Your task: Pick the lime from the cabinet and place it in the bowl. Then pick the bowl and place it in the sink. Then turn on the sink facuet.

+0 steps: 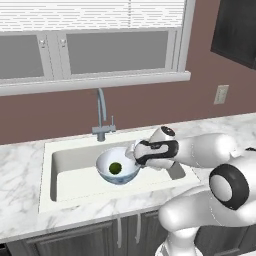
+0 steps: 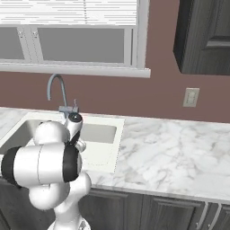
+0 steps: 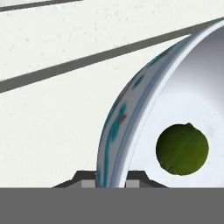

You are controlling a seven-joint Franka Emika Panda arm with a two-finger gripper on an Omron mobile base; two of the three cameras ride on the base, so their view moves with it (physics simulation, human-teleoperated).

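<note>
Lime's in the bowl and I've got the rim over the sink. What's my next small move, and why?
Probably lower the bowl a little further, then open. The gripper straddles the bowl's rim, one fingertip on each side, with the lime inside. In the left base view the bowl sits within the sink, but I cannot tell whether it touches the bottom.

From the left base view you look forward and down from behind the arm, with the sink (image 1: 60, 172) and its faucet (image 1: 102, 114) central and fairly near. From the right base view you face the same wall from farther right, so the sink (image 2: 103, 134) sits at left and the cabinet (image 2: 204, 36) upper right. Both share sink, faucet and window (image 1: 90, 40). Your hand view sits very close against the bowl (image 3: 131, 109) rim, looking along it over the sink floor.
</note>
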